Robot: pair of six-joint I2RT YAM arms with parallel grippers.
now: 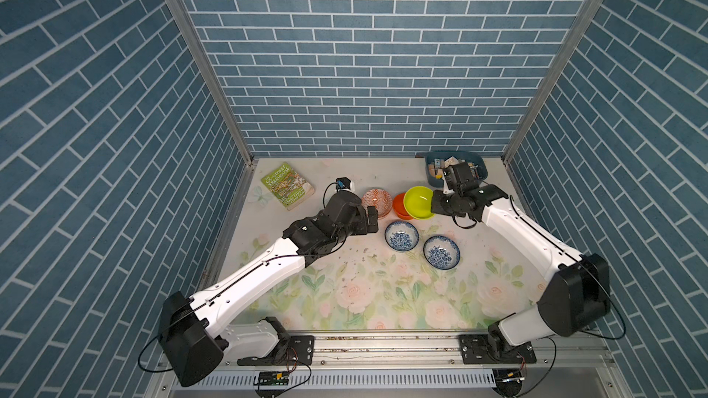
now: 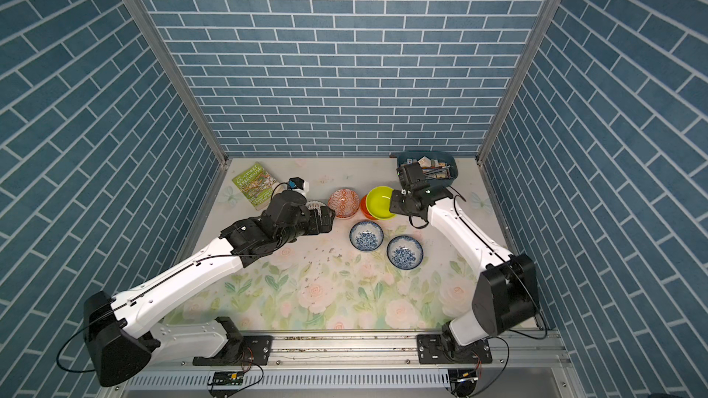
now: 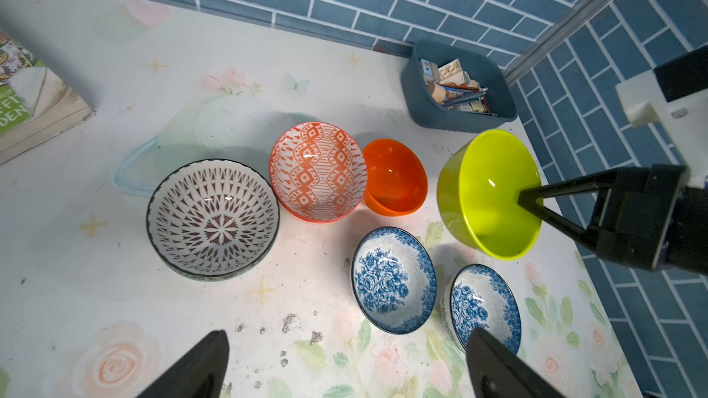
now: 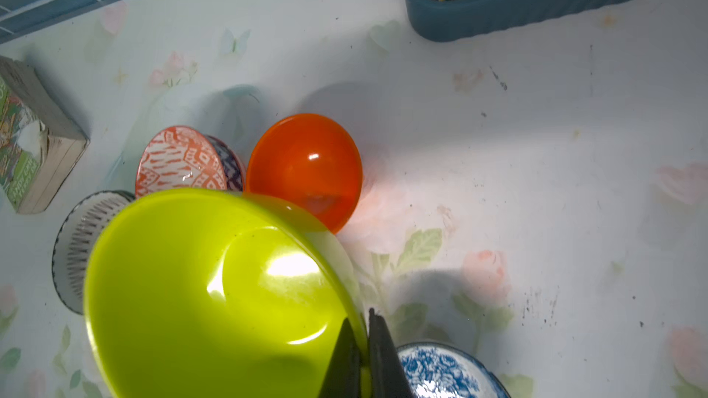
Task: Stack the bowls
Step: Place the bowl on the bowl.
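My right gripper [image 4: 360, 317] is shut on the rim of the lime green bowl [image 1: 419, 202], holding it tilted just off the table, beside and partly over the plain orange bowl [image 1: 399, 205]. My left gripper [image 3: 348, 333] is open and empty, hovering near the black-and-white lattice bowl [image 3: 212, 220]. That bowl is mostly hidden under the gripper in both top views. An orange-and-white patterned bowl [image 3: 318, 170] sits between the lattice and orange bowls. Two blue floral bowls [image 1: 401, 236] [image 1: 441, 252] stand side by side nearer the front.
A blue-grey tray [image 3: 452, 120] of small items stands in the back right corner, behind my right wrist. A green book [image 1: 287, 185] lies at the back left. Dark specks dot the floral mat [image 1: 383, 300] in front of the bowls.
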